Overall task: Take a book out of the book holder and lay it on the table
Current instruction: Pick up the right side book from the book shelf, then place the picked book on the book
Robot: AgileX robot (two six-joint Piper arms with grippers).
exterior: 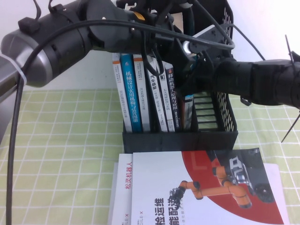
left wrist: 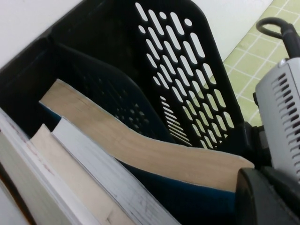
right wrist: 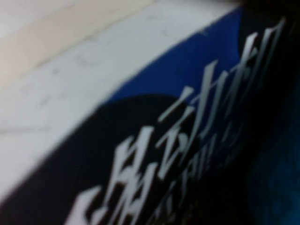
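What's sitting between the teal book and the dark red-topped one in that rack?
Pale-spined books, in the high view. Left hand and right hand are over the rack.

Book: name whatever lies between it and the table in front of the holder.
A white-and-red book lies flat on the table just before the holder, covering that landing spot. The left gripper and right gripper both sit above the holder.

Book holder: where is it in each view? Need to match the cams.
High view: book holder at centre, behind the flat books; left gripper and right gripper meet over its right slots.
Left wrist view: it fills the picture, seen from above.
Right wrist view: not identifiable; a blue book cover fills it.
Shared landmark: the slotted side wall, in the high and left wrist views only.
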